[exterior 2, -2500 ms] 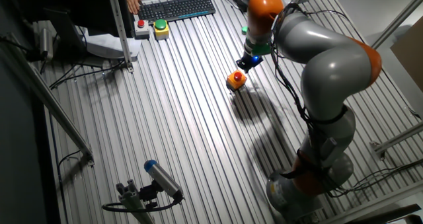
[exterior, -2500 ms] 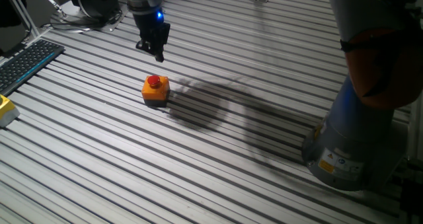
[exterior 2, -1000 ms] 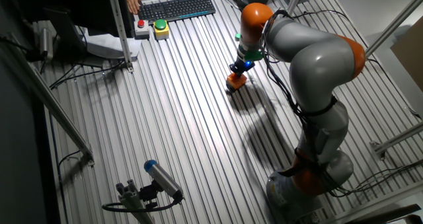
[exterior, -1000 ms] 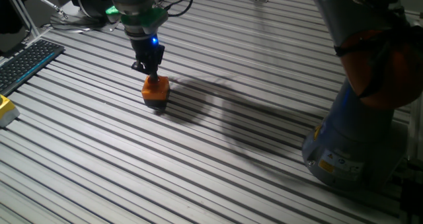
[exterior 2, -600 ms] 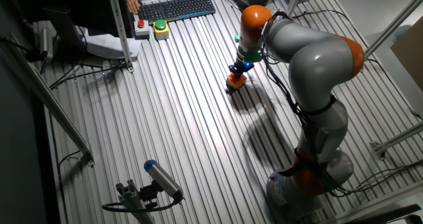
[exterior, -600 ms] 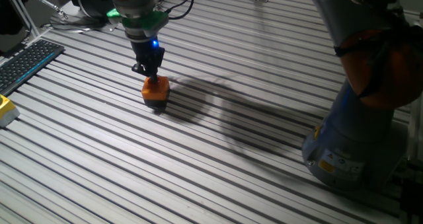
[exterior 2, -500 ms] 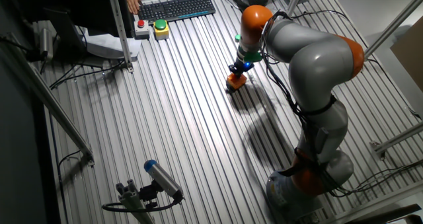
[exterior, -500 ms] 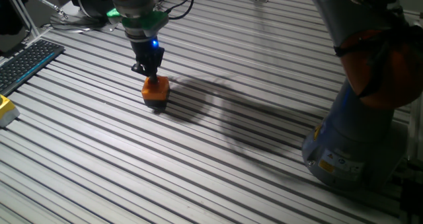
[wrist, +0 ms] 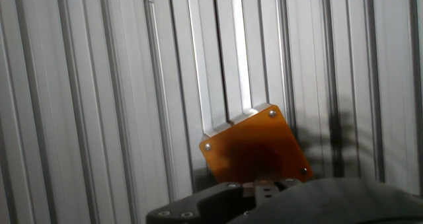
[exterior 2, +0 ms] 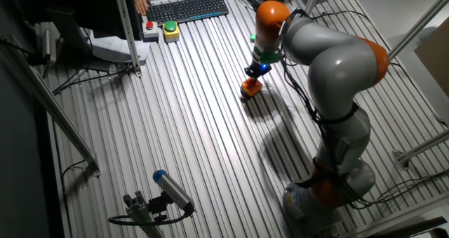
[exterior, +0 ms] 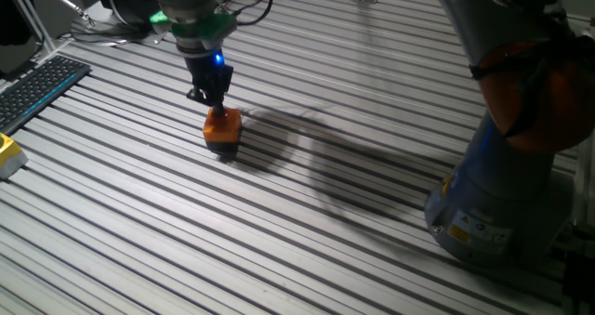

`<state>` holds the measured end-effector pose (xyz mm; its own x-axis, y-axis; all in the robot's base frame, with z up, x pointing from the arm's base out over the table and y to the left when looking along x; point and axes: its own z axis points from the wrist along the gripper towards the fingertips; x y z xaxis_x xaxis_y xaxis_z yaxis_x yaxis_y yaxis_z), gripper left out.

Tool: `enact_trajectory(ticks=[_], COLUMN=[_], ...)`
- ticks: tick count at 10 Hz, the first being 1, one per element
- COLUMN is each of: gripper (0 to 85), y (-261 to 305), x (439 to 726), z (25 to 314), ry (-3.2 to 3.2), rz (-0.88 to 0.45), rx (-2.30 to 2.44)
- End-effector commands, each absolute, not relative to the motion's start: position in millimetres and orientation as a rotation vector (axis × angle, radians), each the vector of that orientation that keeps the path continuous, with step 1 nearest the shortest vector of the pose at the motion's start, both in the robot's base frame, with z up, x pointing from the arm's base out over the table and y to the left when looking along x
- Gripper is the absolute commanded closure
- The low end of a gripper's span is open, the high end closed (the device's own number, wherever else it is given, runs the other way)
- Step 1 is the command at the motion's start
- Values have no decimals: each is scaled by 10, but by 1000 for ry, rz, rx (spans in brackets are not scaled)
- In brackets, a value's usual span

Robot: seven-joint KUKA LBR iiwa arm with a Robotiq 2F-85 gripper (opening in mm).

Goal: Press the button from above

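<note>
Button: small round red push-button cap on a small orange-yellow box (exterior: 222,125); the cap is mostly hidden, only a bit of it shows under the gripper in the fixed views. It sits on the ribbed metal tabletop (exterior: 307,213), far side from the arm's base.
Gripper: black two-finger gripper (exterior: 214,98) directly over the box, tips at its top. The fingers are pressed together.
Change: since half a second ago the box sits slightly to the right and nearer in the one fixed view; the gripper moved with it.
Meaning: my reading is that the tips are bearing on the cap but also nudging the box sideways, so the push is not purely vertical.
Hand view only: box face (wrist: 254,148) lies skewed to the tabletop ribs.
Other fixed view only: grey-and-orange arm (exterior 2: 330,55) arches over the box (exterior 2: 250,87).
</note>
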<state>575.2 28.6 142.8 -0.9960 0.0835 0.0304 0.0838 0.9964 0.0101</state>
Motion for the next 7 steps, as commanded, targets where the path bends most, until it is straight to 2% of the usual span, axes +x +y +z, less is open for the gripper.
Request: enact_trajectory(ticks=[1, 4, 7], gripper=[850, 850, 850], y=[264, 160, 148], x=[5747, 5714, 5701], z=[1531, 1717, 1743], ry=[-3108, -3126, -3131], rz=[-24, -30, 11], rx=[-131, -134, -177])
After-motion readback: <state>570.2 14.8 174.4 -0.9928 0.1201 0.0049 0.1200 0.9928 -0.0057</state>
